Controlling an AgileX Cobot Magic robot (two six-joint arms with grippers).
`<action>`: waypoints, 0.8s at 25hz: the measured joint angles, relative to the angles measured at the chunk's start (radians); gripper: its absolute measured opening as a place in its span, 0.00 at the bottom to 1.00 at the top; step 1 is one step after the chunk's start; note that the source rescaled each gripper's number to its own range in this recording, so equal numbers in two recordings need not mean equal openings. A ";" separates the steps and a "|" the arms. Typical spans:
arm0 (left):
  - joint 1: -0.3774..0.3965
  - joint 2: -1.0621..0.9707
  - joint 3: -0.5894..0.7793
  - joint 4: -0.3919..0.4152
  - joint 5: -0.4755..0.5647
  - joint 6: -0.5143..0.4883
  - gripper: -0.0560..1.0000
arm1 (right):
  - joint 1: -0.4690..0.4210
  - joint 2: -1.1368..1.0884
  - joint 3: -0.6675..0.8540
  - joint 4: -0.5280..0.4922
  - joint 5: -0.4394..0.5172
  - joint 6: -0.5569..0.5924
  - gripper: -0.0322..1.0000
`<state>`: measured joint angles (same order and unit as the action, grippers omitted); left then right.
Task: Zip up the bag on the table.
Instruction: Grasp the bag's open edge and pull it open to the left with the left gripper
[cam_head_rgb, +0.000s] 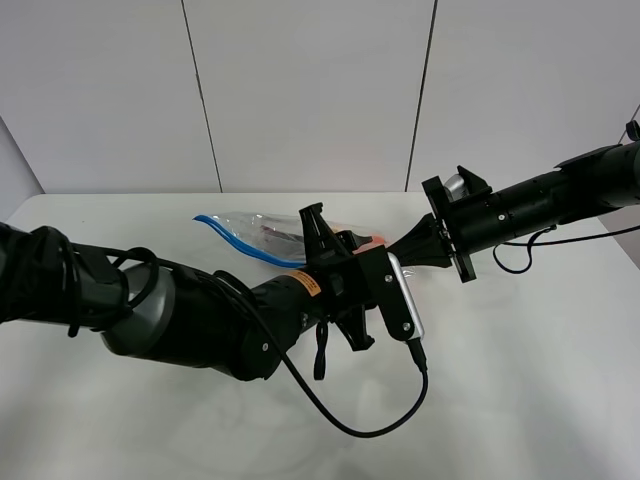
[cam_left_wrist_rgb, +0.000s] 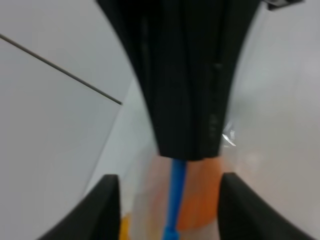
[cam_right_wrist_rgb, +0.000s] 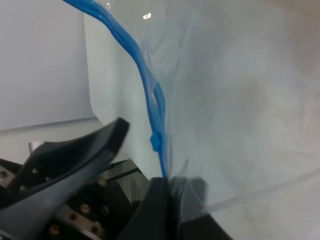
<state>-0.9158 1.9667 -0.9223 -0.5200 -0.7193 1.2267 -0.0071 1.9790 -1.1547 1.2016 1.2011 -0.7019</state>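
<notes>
The clear, crinkly plastic bag with a blue zip along one edge (cam_head_rgb: 245, 228) lies on the big, plain white bench (cam_head_rgb: 520, 390), toward the far side and near the middle. Both arms meet over it. The right hand (cam_head_rgb: 388, 250) is squeezed tight on one end of the bag, right where the blue zip strip (cam_right_wrist_rgb: 145, 85) ends. The left hand (cam_left_wrist_rgb: 169, 200) is just beside it. Its two black fingers (cam_left_wrist_rgb: 102, 210) are apart, one on each side of the blue strip, and in the left wrist view they do not touch it. A round orange fruit (cam_left_wrist_rgb: 200, 205) shows through the plastic behind the strip. I think the job is at its start. The holding part is done, because one end of the bag is pinned. The closing part is not done. In the high view the far end of the strip splits into two blue lines, so the mouth of the bag looks open there. In the right wrist view the strip also parts into a small loop near a little blue tab (cam_right_wrist_rgb: 156, 141). What is left, I think, is for the left hand to pinch the strip and slide along it to the far end. I cannot tell if the bit next to the right hand is pressed shut yet, because the hands hide it.
</notes>
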 joint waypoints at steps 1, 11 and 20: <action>0.000 0.000 0.000 0.000 -0.004 -0.003 0.57 | 0.000 0.000 0.000 0.000 0.000 0.000 0.03; 0.020 0.043 -0.001 0.007 -0.007 -0.014 0.50 | 0.000 0.000 0.000 0.002 0.000 0.000 0.03; 0.023 0.048 -0.001 0.019 -0.061 -0.015 0.50 | 0.000 0.000 0.000 0.002 0.000 0.003 0.03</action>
<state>-0.8929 2.0147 -0.9230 -0.5012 -0.7807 1.2121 -0.0071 1.9790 -1.1547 1.2036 1.2011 -0.6989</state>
